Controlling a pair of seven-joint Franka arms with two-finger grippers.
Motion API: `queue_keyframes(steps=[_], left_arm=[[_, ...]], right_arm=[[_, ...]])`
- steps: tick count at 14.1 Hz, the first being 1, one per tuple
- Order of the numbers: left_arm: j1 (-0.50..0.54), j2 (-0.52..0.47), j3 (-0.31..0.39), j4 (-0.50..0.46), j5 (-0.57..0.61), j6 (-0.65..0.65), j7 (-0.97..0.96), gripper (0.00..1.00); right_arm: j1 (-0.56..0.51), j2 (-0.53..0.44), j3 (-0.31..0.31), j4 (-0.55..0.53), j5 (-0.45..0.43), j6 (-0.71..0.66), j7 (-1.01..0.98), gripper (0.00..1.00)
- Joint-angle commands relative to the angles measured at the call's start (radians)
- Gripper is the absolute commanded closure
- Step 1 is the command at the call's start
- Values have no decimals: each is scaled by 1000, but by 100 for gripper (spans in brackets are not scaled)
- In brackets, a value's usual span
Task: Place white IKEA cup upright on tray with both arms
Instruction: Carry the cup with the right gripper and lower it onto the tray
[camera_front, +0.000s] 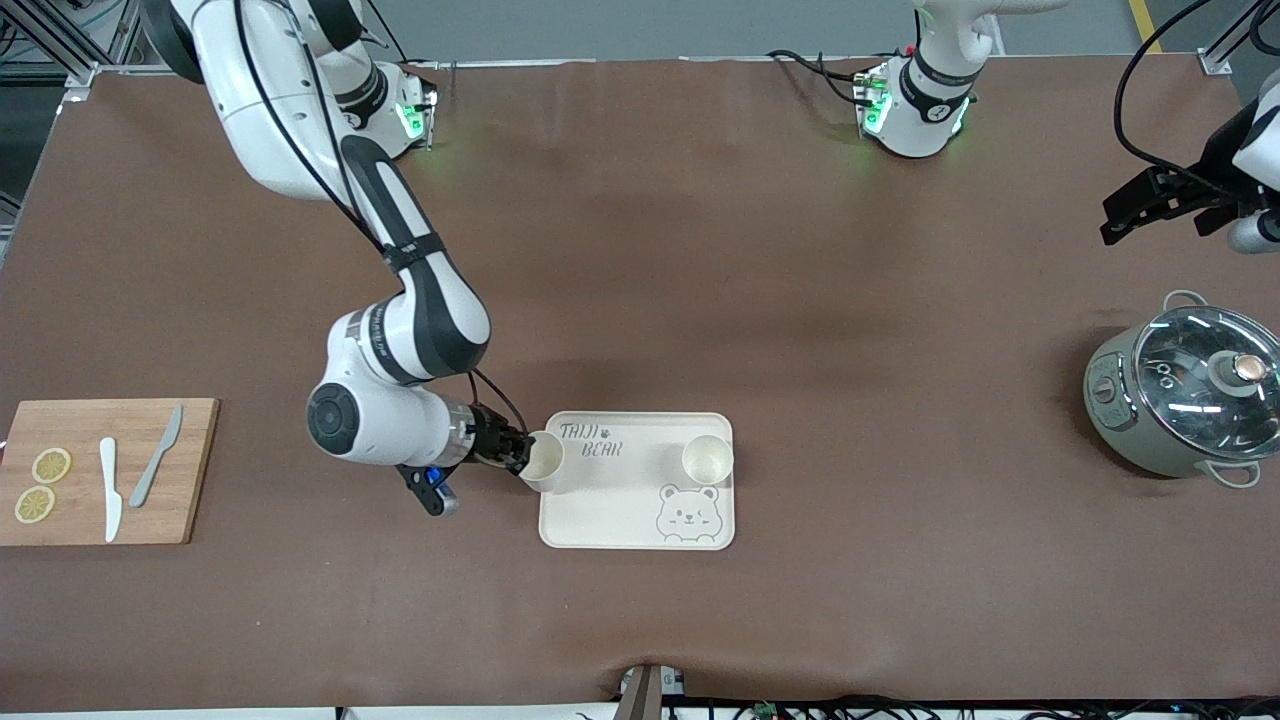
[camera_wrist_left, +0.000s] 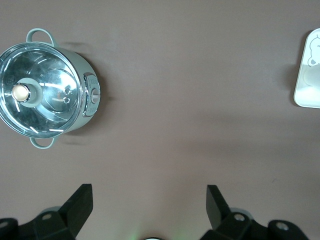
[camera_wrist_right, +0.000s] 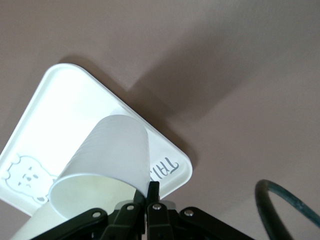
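Note:
The cream tray (camera_front: 620, 500) with "TAIJI BEAR" lettering lies near the front camera; it also shows in the right wrist view (camera_wrist_right: 65, 105) and at the edge of the left wrist view (camera_wrist_left: 311, 60). My right gripper (camera_front: 517, 455) is shut on the rim of a white cup (camera_front: 545, 462), one finger inside and one outside (camera_wrist_right: 151, 192), at the tray's edge toward the right arm's end. The cup (camera_wrist_right: 107, 160) leans with its base toward the tray; I cannot tell whether it touches. A second white cup (camera_front: 707, 458) stands upright on the tray. My left gripper (camera_front: 1112, 225) waits open and empty (camera_wrist_left: 148, 200) over bare table.
A grey pot with a glass lid (camera_front: 1185, 390) stands at the left arm's end, also in the left wrist view (camera_wrist_left: 47, 95). A wooden cutting board (camera_front: 190, 470) with lemon slices and two knives lies at the right arm's end. A dark cable (camera_wrist_right: 285, 200) hangs by the right wrist.

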Motion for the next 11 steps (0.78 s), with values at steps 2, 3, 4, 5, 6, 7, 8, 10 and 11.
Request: queue_keyframes(steps=[2,3,4,5,6,7,8,10,11], left_arm=[[-1,-9,4,10,-20,3,26,0],[-1,-8,4,10,-20,3,37,0],[-1,-8,4,10,-20,3,40,0],[-1,-8,4,10,-20,5,40,0],[-1,0,4,10,-20,8,39,0],[-4,6,4,15,-20,9,40,0],[-8,6,1,18,-22,9,40,0],[-13,3,0,18,-36,8,39,0],[-13,3,-2,18,-34,8,39,0]], right_arm=[[11,48,17,53,30,10,129,100],[13,63,26,64,30,25,164,100],[22,74,29,71,32,39,184,100],[31,79,28,73,30,41,191,100],[36,82,28,73,32,41,194,100],[40,83,28,73,32,39,197,100],[43,83,28,70,32,39,197,100],[60,85,26,68,27,42,201,66],[62,85,26,68,24,42,201,63]])
